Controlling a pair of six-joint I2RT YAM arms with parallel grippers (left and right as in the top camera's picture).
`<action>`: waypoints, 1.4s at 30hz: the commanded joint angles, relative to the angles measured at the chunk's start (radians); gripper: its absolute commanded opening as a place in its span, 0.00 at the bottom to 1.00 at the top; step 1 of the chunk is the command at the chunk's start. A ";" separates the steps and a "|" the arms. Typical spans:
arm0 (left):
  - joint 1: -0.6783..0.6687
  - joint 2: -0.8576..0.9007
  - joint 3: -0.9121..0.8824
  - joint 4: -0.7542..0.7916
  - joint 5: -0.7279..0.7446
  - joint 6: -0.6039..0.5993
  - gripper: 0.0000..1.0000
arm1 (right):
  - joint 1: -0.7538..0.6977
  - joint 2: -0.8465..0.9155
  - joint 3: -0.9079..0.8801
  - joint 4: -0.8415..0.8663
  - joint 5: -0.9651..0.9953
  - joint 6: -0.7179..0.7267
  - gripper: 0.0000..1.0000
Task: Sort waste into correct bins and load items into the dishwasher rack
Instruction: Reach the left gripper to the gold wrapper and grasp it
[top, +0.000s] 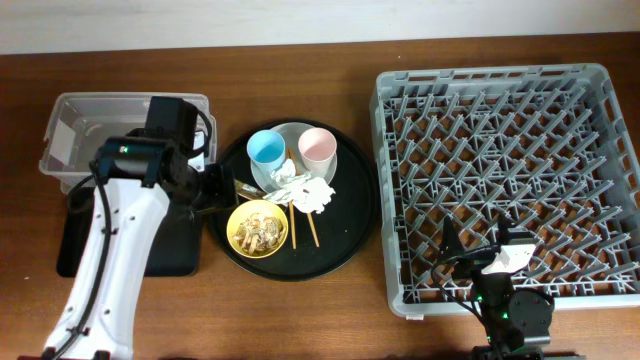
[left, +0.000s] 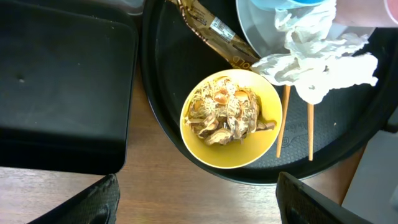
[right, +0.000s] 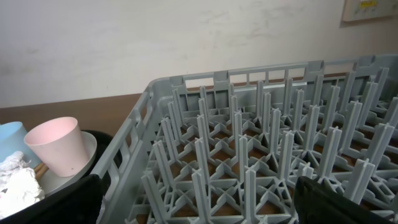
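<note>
A yellow bowl (top: 258, 228) of beige food scraps (left: 227, 115) sits on the round black tray (top: 350, 210), with crumpled white tissue (top: 305, 188), a gold-brown wrapper (left: 214, 31) and wooden chopsticks (left: 283, 121) beside it. A blue cup (top: 266, 150) and a pink cup (top: 318, 148) stand on the pale plate (top: 292, 130). My left gripper (top: 218, 190) is open and empty above the tray's left edge, near the bowl; it also shows in the left wrist view (left: 199, 205). My right gripper (top: 478, 250) is open and empty over the front left of the grey dishwasher rack (top: 510, 170).
A clear plastic tub (top: 70, 140) stands at the far left, behind a shallow black rectangular tray (top: 175, 245) that my left arm crosses. The rack's upright pegs fill the right wrist view (right: 261, 143), with the pink cup (right: 56, 146) to its left.
</note>
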 joint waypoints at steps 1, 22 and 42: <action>-0.003 0.016 -0.004 0.035 -0.011 -0.032 0.56 | 0.000 -0.004 -0.007 -0.002 -0.009 0.008 0.98; -0.081 0.019 -0.367 0.570 -0.213 -0.311 0.38 | 0.000 -0.004 -0.007 -0.002 -0.009 0.008 0.98; -0.081 0.100 -0.570 0.969 -0.211 -0.320 0.33 | 0.000 -0.004 -0.007 -0.002 -0.009 0.008 0.98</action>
